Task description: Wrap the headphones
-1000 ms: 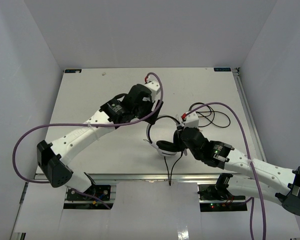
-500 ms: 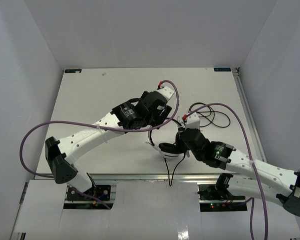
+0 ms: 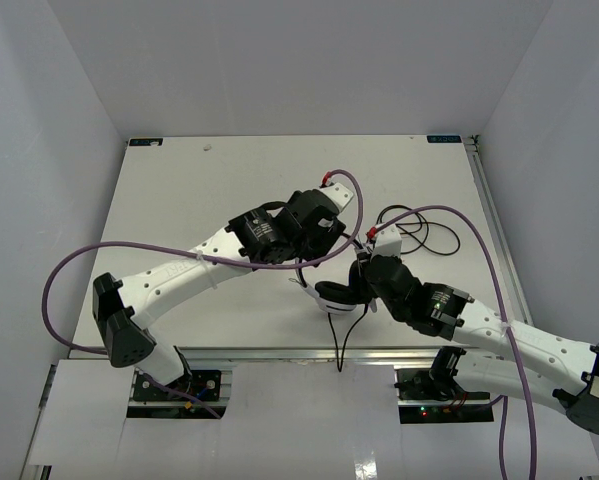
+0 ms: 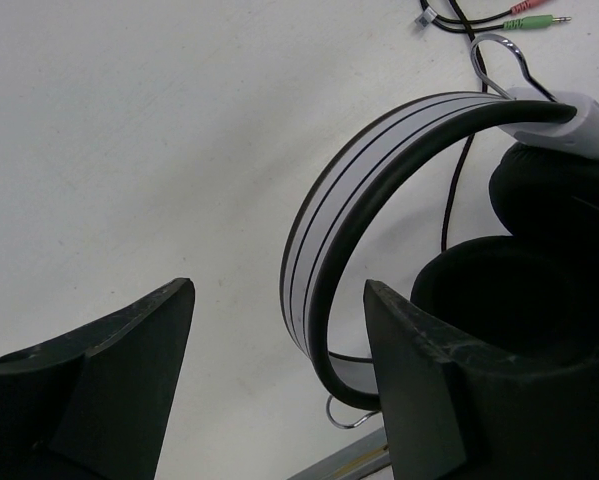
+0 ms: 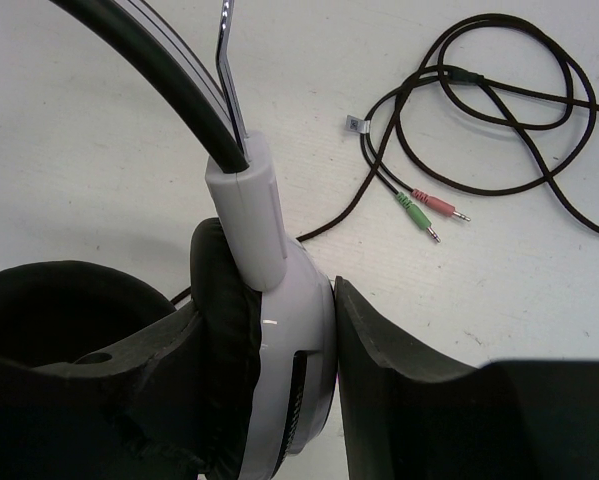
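The headphones (image 3: 331, 294) are held near the table's front edge. My right gripper (image 3: 360, 284) is shut on one white ear cup (image 5: 301, 345), with its black pad against the left finger and the white shell against the right finger. My left gripper (image 3: 329, 240) is open, and the striped headband (image 4: 317, 250) arcs between its fingers, close to the right finger (image 4: 419, 380) but not clamped. The black ear pads (image 4: 539, 290) sit just behind that finger. The dark cord (image 5: 499, 100) lies coiled on the table and ends in pink and green plugs (image 5: 429, 210).
Part of the cord (image 3: 340, 345) hangs over the metal front rail (image 3: 279, 352). The coiled cord (image 3: 419, 228) lies just beyond the right gripper. Thick purple robot cables (image 3: 69, 275) loop over both arms. White walls enclose the table on three sides.
My left arm has moved a little right toward the headphones, and its open jaws now straddle the headband. My right gripper has kept its hold, and the headphones have shifted slightly.
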`<state>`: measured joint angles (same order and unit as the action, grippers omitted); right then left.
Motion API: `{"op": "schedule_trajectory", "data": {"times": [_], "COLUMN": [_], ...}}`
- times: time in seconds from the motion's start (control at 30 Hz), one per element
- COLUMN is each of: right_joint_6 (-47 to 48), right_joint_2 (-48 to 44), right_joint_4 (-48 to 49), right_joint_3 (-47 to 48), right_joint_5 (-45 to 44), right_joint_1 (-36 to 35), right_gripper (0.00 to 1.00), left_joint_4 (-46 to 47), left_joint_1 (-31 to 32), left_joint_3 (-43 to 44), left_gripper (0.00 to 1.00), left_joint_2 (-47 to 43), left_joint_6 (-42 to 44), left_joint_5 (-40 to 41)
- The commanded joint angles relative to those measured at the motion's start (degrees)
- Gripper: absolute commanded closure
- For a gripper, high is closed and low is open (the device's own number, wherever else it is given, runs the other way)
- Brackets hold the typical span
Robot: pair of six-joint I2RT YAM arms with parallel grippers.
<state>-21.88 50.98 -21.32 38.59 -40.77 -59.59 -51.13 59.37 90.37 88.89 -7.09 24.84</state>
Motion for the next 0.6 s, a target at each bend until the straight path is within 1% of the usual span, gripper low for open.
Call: {"op": "schedule_trajectory", "data": {"times": [0.0, 0.17, 0.23, 0.37, 0.4, 0.43, 0.47, 0.5, 0.57], "right_joint_6": [-1.3, -1.4, -1.4, -1.5, -1.5, -1.4, -1.3, -1.3, -1.3], "right_joint_2": [-1.9, -2.7, -2.7, -2.5, -2.3, -2.0, -1.5, -1.1, -1.0], "right_joint_4": [5.4, 5.4, 5.5, 5.4, 5.4, 5.4, 5.4, 5.4, 5.4], "right_joint_3": [3.0, 2.8, 2.6, 2.7, 2.9, 3.0, 3.1, 3.1, 3.3], "right_joint_5": [-1.0, -0.5, -0.4, 0.3, 0.5, 0.8, 0.9, 1.0, 1.4], "right_joint_1": [0.1, 0.0, 0.1, 0.1, 0.1, 0.0, 0.1, 0.1, 0.1], "right_gripper": [0.92, 0.92, 0.92, 0.92, 0.92, 0.92, 0.92, 0.92, 0.92], "left_joint_4": [0.0, 0.4, 0.6, 0.7, 0.9, 1.4, 1.6, 2.1, 2.2], "left_joint_1": [0.1, 0.5, 1.2, 2.4, 2.5, 2.7, 2.8, 2.8, 2.8], "left_joint_3": [-0.3, 0.9, 1.6, 2.2, 2.1, 1.9, 1.7, 1.4, 1.0], "left_gripper": [0.25, 0.32, 0.38, 0.54, 0.62, 0.72, 0.78, 0.87, 0.97], "left_joint_2": [1.9, 4.9, 5.8, 7.1, 7.2, 7.4, 7.4, 7.4, 7.3], "left_joint_6": [0.8, 1.1, 1.4, 1.3, 1.1, 0.8, 0.8, 0.7, 0.2], "left_joint_5": [2.3, 3.2, 3.7, 5.2, 5.5, 6.2, 6.5, 5.5, 4.7]}}
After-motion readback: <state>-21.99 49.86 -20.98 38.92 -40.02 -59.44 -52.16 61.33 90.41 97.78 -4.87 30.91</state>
